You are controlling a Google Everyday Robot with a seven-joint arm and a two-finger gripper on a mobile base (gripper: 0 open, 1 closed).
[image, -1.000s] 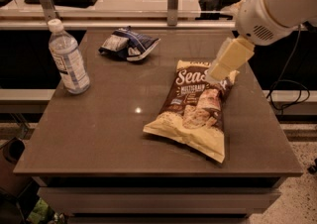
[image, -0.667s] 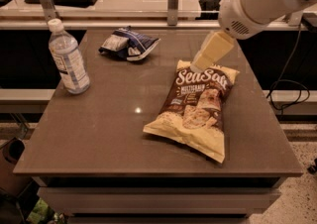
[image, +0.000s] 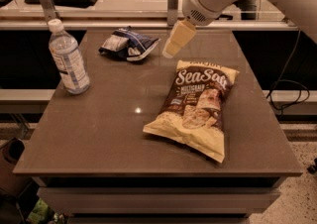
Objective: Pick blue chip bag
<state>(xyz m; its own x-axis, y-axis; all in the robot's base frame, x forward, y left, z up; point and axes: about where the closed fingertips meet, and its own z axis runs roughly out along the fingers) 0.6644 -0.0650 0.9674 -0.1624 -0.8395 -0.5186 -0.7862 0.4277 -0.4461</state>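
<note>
just beside the tip of my gripper, on the water bottle side, the blue chip bag is lying, long axis running toward that tip; the gripper is carrying nothing, and i cannot tell how open it is.

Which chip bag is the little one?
The blue chip bag at the back of the table, beside the robot's hand. The cream-and-brown Sea Salt bag is much bigger.

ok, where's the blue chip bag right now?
Camera view: blue chip bag lies near the far edge of the table, left of centre, between the water bottle on its left and the gripper hovering just to its right.
</note>
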